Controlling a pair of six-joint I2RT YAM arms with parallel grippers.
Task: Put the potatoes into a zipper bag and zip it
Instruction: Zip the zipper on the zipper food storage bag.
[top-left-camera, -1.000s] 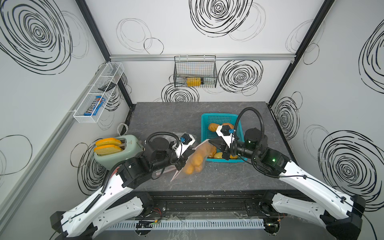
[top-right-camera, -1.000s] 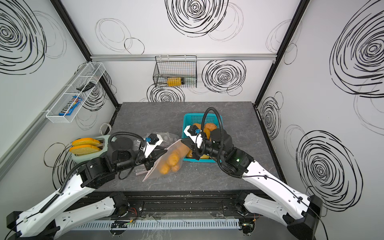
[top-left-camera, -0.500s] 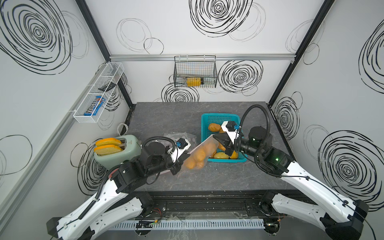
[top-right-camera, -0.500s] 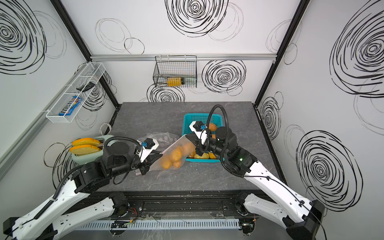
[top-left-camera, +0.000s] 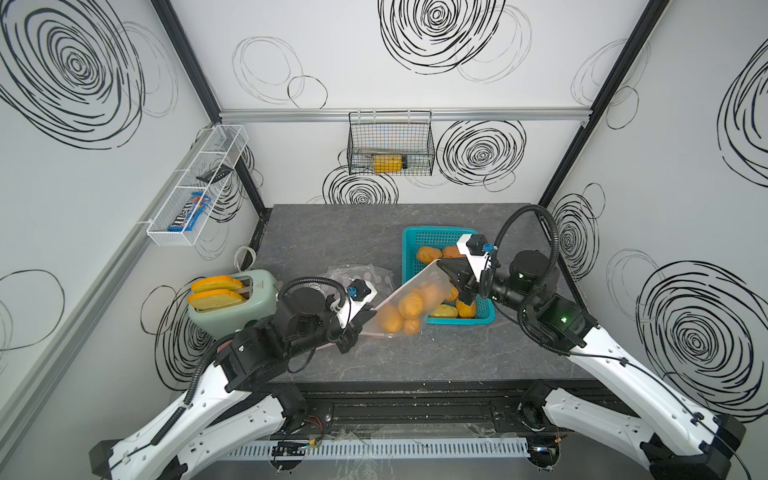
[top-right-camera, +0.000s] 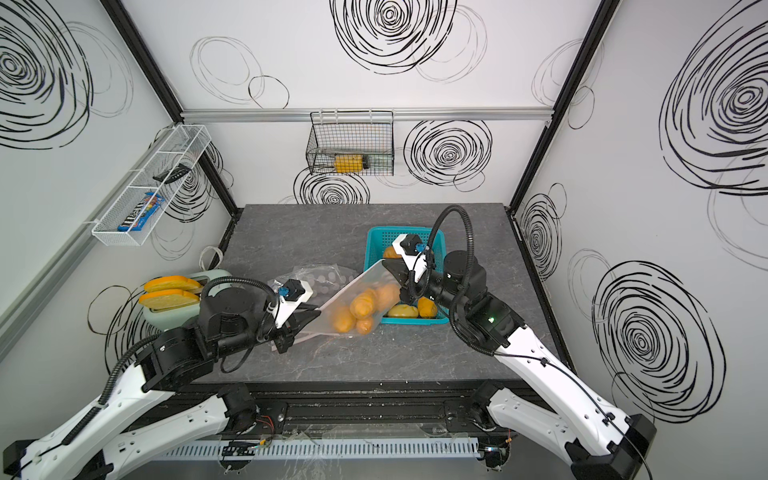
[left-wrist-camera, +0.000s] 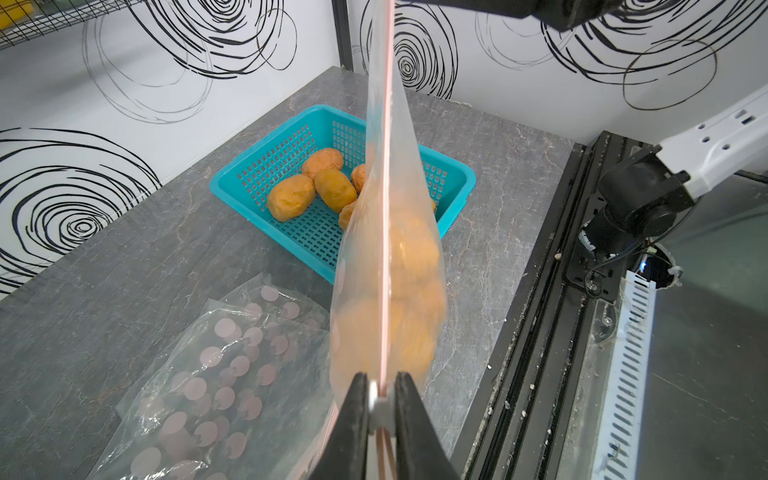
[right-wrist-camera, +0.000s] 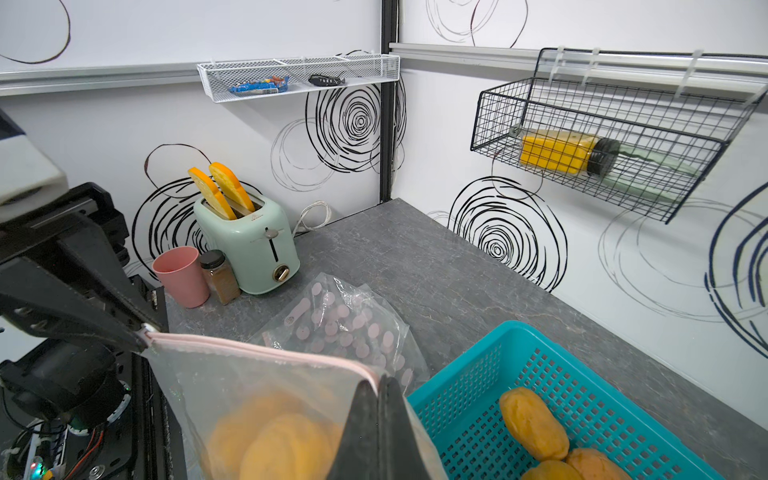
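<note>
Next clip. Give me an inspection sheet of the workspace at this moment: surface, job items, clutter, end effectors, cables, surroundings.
Surface: grey marbled tabletop.
Job's things: zipper bag stretched in the air between both arms, several potatoes inside; more potatoes lie in the teal basket.
Clutter: dotted plastic bags, toaster holding two toast slices, pink cup, spice jar.
End effectors: left end effector shut on one end of the bag's zip edge; right end effector shut on the other.
Cables: white toaster cord by the wall; black hoses looped over each arm.
Surroundings: wire wall basket with yellow bottle; white mesh shelf with candy pack.
</note>
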